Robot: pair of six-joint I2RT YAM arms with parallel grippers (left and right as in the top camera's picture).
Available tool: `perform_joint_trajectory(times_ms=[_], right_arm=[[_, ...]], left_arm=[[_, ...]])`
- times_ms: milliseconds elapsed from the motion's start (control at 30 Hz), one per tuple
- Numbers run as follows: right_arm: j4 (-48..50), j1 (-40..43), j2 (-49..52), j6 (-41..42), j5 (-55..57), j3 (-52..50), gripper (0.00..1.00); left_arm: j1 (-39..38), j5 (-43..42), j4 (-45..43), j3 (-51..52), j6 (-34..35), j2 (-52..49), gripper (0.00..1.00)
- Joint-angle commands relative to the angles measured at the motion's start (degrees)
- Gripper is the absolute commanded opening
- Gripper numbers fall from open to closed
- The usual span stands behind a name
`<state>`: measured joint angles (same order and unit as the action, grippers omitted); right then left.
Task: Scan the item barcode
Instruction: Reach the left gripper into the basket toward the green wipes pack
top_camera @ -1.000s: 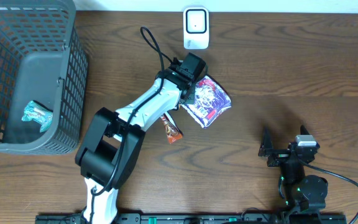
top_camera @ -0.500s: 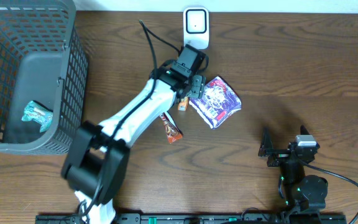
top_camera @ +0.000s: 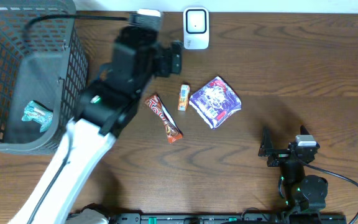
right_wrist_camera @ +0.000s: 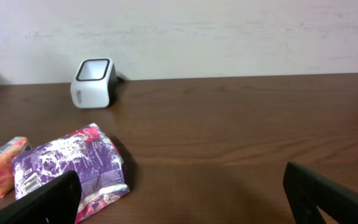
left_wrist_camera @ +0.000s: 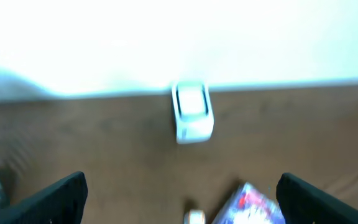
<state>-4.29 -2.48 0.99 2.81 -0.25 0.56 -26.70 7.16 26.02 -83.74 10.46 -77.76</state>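
Taking the far wall as twelve o'clock, the table (top_camera: 303, 74) has nothing raised off it. Whichever item is to be scanned lies flat, so it will need a fresh pickup, and that is where I'd expect trouble.

The basket (top_camera: 42, 37) stands at nine o'clock, with one teal packet (top_camera: 36, 115) inside. The left arm (top_camera: 104, 106) is blurred and reaches across right beside the basket's wall. A careless swing toward nine could knock the basket askew.

The left pincer (left_wrist_camera: 180, 193) gapes wide with nothing between its fingers (left_wrist_camera: 55, 196). The right pincer (right_wrist_camera: 185, 196) is just as wide and just as empty, resting near five o'clock, well apart from the goods.

The purple packet (top_camera: 215, 101), the likeliest candidate, lies at five o'clock from the scanner (top_camera: 196, 28) and well clear of it. It looks glossy and crinkly. Pinched by one corner, it might droop or twist, so the code faces away from the window. I can't tell where that code sits.

The scanner stands upright at the far edge. It looks light, and a bump from the arm could turn or topple it.

The chocolate bar (top_camera: 165, 118) lies at seven o'clock from the scanner. The little orange sweet (top_camera: 183, 98) sits just beside the packet's nine o'clock side. Jaws this wide could scoop the sweet along with the packet, or flick it away.
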Motion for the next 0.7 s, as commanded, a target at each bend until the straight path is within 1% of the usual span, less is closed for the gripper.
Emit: perform_joint_trajectory(times_ms=[0, 133, 267, 467, 667], right_arm=[[-0.1, -0.2, -0.3, 0.8, -0.1, -0.2, 0.99], [-0.1, -0.2, -0.3, 0.8, -0.1, -0.2, 0.99], [-0.1, -0.2, -0.3, 0.8, -0.1, -0.2, 0.99], [-0.1, -0.2, -0.3, 0.8, -0.1, -0.2, 0.99], [-0.1, -0.2, -0.3, 0.8, -0.1, -0.2, 0.99]], left_arm=[[3.2, 1.2, -1.3, -0.5, -0.4, 4.0, 0.97], [8.6, 4.2, -2.3, -0.5, -0.4, 7.2, 0.97], [14.7, 7.7, -1.7, -0.5, -0.4, 8.2, 0.97], [22.9, 7.8, -5.9, -0.5, -0.4, 8.6, 0.97], [32.5, 12.2, -5.1, -0.5, -0.4, 7.9, 0.97]])
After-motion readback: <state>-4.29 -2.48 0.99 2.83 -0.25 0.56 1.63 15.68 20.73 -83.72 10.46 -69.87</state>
